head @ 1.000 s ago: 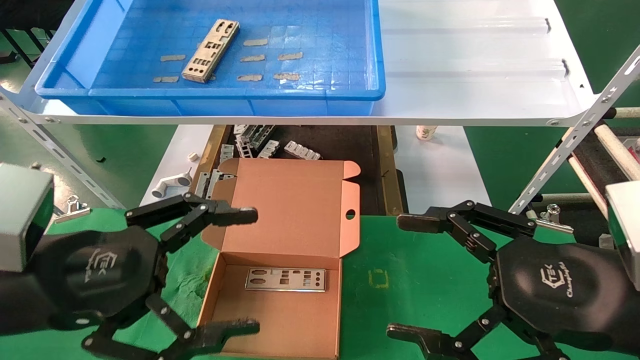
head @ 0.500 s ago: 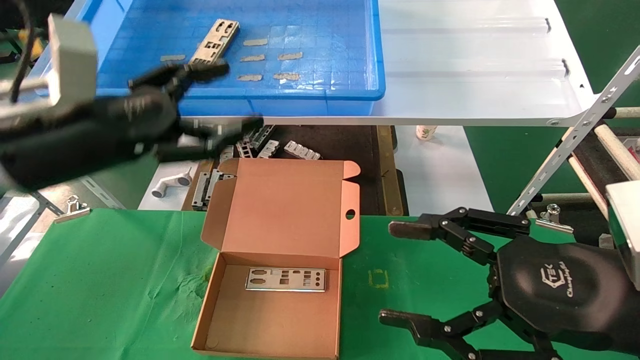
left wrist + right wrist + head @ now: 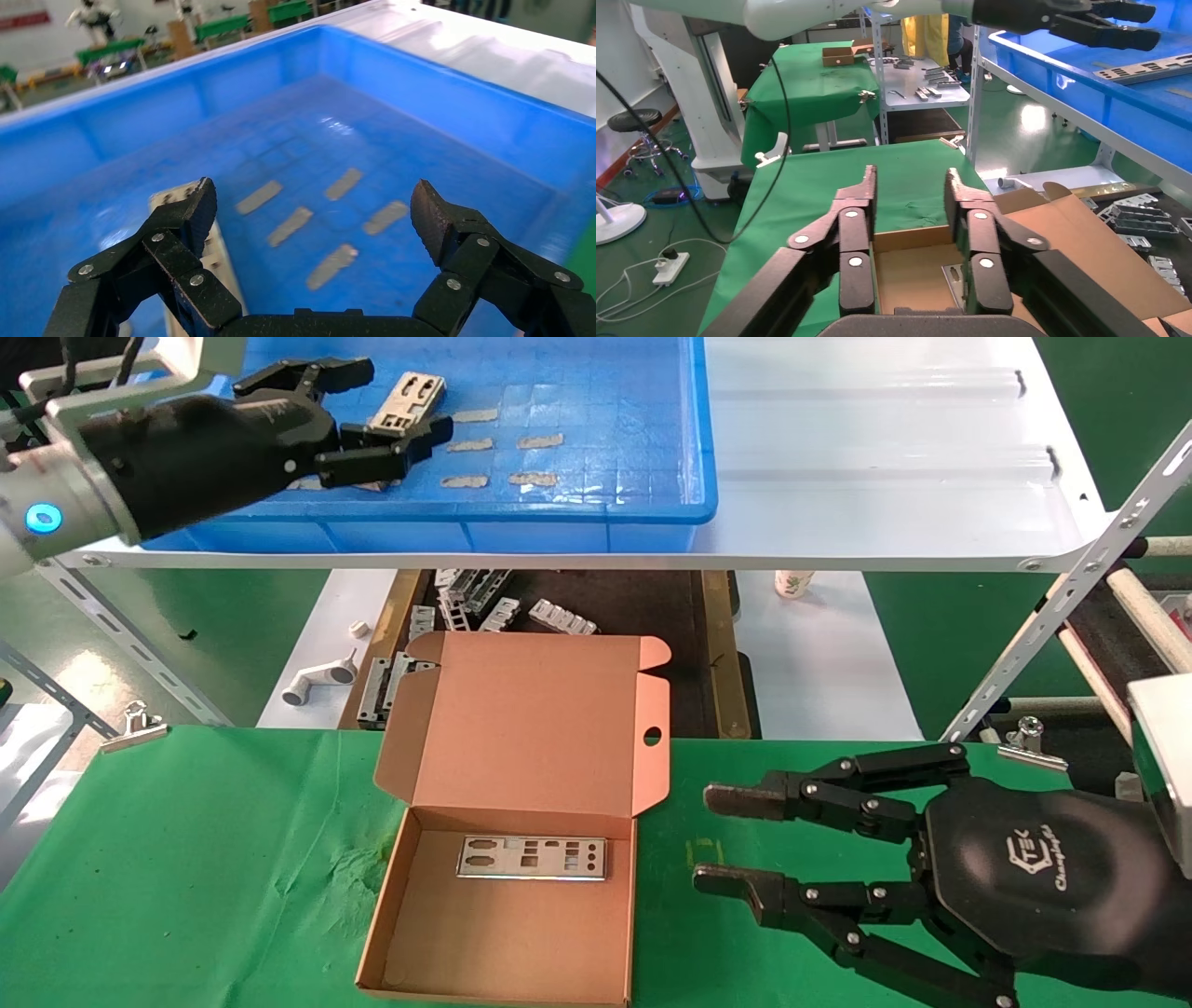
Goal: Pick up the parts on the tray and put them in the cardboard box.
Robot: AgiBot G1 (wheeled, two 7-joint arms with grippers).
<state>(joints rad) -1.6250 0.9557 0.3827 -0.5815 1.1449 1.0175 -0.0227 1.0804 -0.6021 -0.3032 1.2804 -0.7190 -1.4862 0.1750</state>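
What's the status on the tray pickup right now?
Left gripper open over the part in the tray. Right gripper open, empty, beside the box. One plate boxed. Nothing blocking.

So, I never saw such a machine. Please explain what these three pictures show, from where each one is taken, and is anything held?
It is a robot with two arms, each ending in a black gripper. The big picture looks down from its head. The other two come from cameras on the wrists. The left gripper is open over a silver part in the blue tray on a white shelf; it holds nothing. The right gripper waits, open, over the green cloth beside the cardboard box. The box is open, and one part lies inside it. Below the shelf lie grey brackets and a white fitting.
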